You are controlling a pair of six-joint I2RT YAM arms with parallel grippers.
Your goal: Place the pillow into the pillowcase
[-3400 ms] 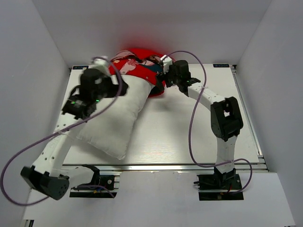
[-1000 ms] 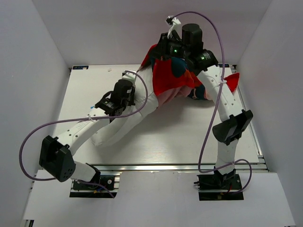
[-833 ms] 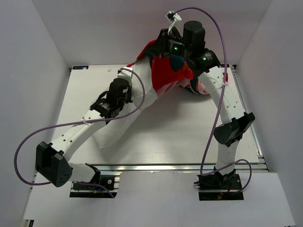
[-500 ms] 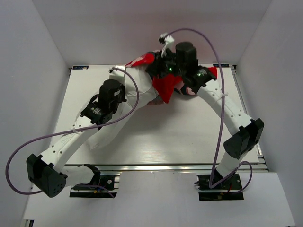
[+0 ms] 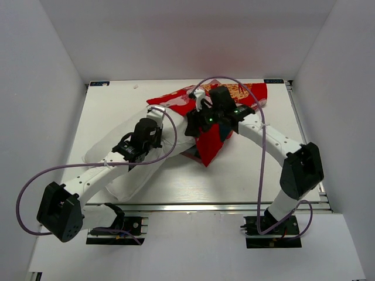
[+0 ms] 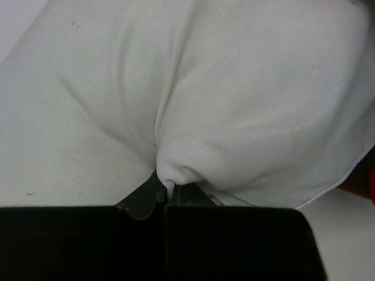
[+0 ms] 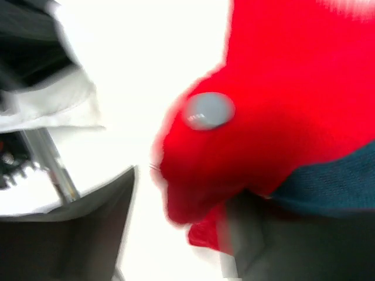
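The white pillow (image 5: 111, 143) lies slantwise on the left half of the table, and its top end reaches the red pillowcase (image 5: 234, 93). The pillowcase is spread flat along the back, with a red flap (image 5: 208, 146) hanging toward the front. My left gripper (image 5: 157, 120) is shut on a pinched fold of the pillow (image 6: 246, 105), as the left wrist view shows (image 6: 170, 188). My right gripper (image 5: 194, 124) sits well above the table, over the pillowcase's mouth. In the blurred right wrist view its jaws stand apart (image 7: 181, 234), and red pillowcase cloth (image 7: 275, 99) rests loosely against the right finger.
White walls close in the table (image 5: 252, 175) on three sides. Purple cables loop over both arms. A grey snap button (image 7: 210, 110) sits on the red cloth. The metal rail and both arm bases run along the near edge.
My right arm came down from high at the back, bringing the lifted pillowcase onto the table, and its jaws opened. My left arm took a grip and drew the pillow slightly nearer.
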